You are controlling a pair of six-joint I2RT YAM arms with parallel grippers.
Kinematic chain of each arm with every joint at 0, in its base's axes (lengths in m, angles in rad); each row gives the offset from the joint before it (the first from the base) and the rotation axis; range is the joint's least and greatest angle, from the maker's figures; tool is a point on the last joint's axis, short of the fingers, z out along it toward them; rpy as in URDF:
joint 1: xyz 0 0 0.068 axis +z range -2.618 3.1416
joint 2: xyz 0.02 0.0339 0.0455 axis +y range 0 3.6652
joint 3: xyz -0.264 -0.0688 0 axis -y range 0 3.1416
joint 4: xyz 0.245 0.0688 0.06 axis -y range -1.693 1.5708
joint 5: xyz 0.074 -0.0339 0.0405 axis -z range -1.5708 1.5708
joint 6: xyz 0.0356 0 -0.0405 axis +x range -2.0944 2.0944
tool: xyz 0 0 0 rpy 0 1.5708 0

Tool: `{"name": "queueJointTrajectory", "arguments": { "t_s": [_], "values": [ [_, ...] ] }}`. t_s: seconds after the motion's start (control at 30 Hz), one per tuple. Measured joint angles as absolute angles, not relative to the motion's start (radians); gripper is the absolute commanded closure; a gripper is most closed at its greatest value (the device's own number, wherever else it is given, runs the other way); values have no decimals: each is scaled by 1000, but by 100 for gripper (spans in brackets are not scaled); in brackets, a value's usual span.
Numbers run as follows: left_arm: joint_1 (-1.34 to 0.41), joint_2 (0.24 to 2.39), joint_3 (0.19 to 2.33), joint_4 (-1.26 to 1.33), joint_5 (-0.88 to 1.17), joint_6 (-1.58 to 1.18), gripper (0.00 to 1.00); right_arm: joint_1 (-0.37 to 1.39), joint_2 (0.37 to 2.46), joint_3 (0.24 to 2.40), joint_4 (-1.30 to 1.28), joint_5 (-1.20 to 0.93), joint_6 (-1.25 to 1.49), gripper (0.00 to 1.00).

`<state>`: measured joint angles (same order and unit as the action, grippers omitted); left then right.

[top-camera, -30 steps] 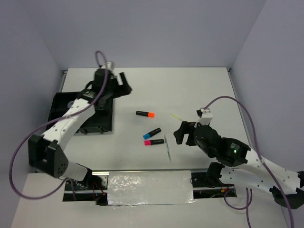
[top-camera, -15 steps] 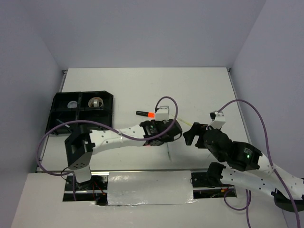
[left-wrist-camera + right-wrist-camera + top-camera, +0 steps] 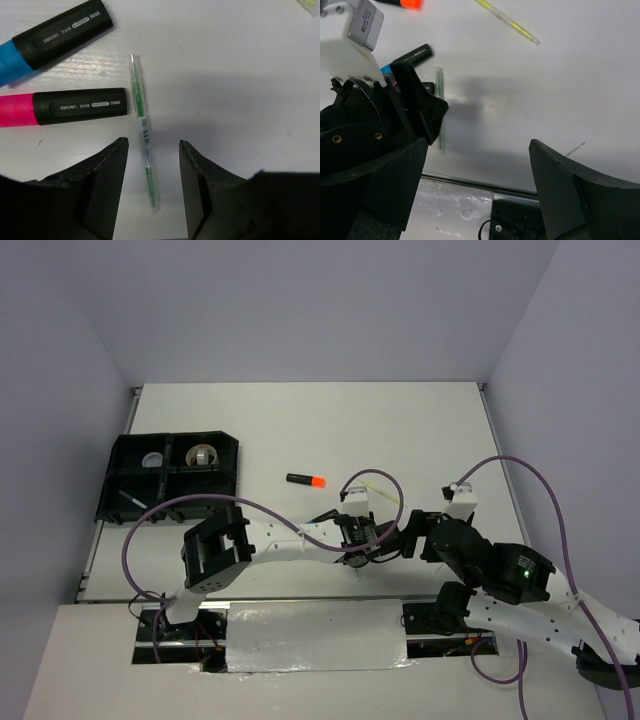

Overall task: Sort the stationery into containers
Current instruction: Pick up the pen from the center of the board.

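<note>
My left gripper [image 3: 152, 145] is open, low over the table, its jaws either side of a thin pen with a green core [image 3: 142, 130]. A blue-ended highlighter [image 3: 55, 37] and a pink-ended highlighter [image 3: 75, 106] lie just left of the pen. From above, the left gripper [image 3: 358, 542] sits at mid-table and hides them. An orange-ended highlighter [image 3: 307, 480] lies apart, farther back. A pale yellow-green pen [image 3: 506, 21] lies to the right. My right gripper [image 3: 477, 143] is open and empty, close to the right of the left gripper [image 3: 415, 100]. The black four-compartment tray [image 3: 228, 480] stands at the left.
The tray holds two tape rolls [image 3: 153, 459] [image 3: 203, 454] in its back compartments and a pen [image 3: 130, 500] in a front one. The table's near edge with a foil-covered strip [image 3: 315, 635] runs just below both grippers. Purple cables loop over both arms.
My left arm has swung from over the tray to mid-table and come down around the green pen. My right gripper has shifted a little to the right.
</note>
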<state>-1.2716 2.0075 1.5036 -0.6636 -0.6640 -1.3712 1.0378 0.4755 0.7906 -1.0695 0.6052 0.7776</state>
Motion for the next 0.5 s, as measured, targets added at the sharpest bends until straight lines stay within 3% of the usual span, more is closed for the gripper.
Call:
{"name": "queueJointTrajectory", "arguments": {
  "t_s": [0.5],
  "values": [
    [-1250,2071,1456,-595,-680,-1388,46,1036,464,804,-1056,613,796,9]
  ]
}}
